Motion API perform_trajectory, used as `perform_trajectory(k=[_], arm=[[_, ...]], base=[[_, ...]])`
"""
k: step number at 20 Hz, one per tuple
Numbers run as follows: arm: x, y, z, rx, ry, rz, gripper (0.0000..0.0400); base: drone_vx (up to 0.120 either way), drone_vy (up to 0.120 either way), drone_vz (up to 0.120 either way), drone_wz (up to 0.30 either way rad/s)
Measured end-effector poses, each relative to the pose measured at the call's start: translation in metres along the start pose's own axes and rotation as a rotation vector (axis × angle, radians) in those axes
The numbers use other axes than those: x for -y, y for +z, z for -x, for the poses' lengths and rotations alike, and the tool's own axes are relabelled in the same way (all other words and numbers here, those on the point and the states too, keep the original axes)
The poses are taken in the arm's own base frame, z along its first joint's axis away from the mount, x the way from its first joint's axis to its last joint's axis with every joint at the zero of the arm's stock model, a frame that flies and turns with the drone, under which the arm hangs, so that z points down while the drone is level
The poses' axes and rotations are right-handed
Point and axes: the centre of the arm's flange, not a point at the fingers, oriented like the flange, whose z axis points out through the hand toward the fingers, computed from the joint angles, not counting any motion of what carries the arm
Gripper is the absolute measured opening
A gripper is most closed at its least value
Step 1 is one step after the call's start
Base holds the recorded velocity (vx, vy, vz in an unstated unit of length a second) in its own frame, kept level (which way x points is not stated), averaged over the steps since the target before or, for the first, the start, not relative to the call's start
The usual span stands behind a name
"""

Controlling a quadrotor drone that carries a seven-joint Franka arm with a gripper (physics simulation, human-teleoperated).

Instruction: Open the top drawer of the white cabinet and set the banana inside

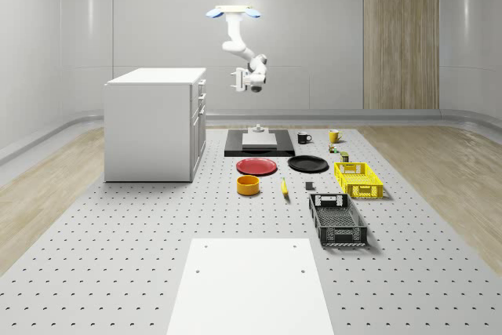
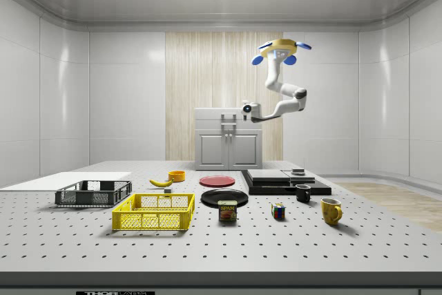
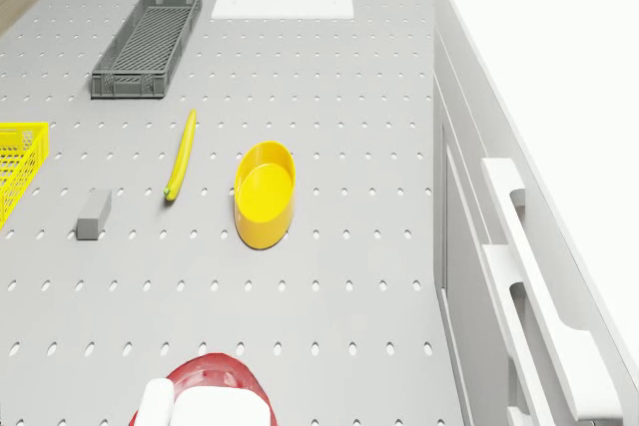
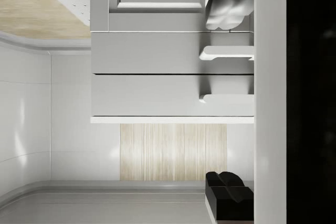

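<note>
Tin [image 2: 228, 211] reads perhaps "SPAM"; gripper [image 1: 236, 81] near cabinet [image 1: 153, 127].

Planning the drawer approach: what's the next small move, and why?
Probably ease the tool toward the white cabinet to reach the top drawer handle. The drone hovers beside the cabinet, the tool faces its front with a gap, and the drawer looks closed.

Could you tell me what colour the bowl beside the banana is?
The bowl is yellow, clearest in the drone view.
</note>
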Motion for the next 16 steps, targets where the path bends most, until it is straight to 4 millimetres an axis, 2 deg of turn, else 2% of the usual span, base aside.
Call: perform_trajectory(k=[5,9,16], arm=[[0.0,0.0,0.0,0.0,0.0,0.0,0.04],[0.0,0.0,0.0,0.0,0.0,0.0,0.04],[0.0,0.0,0.0,0.0,0.0,0.0,0.04]], base=[[0.12,0.0,0.0,0.0],[0.12,-0.1,0.0,0.0],[0.12,0.0,0.0,0.0]])
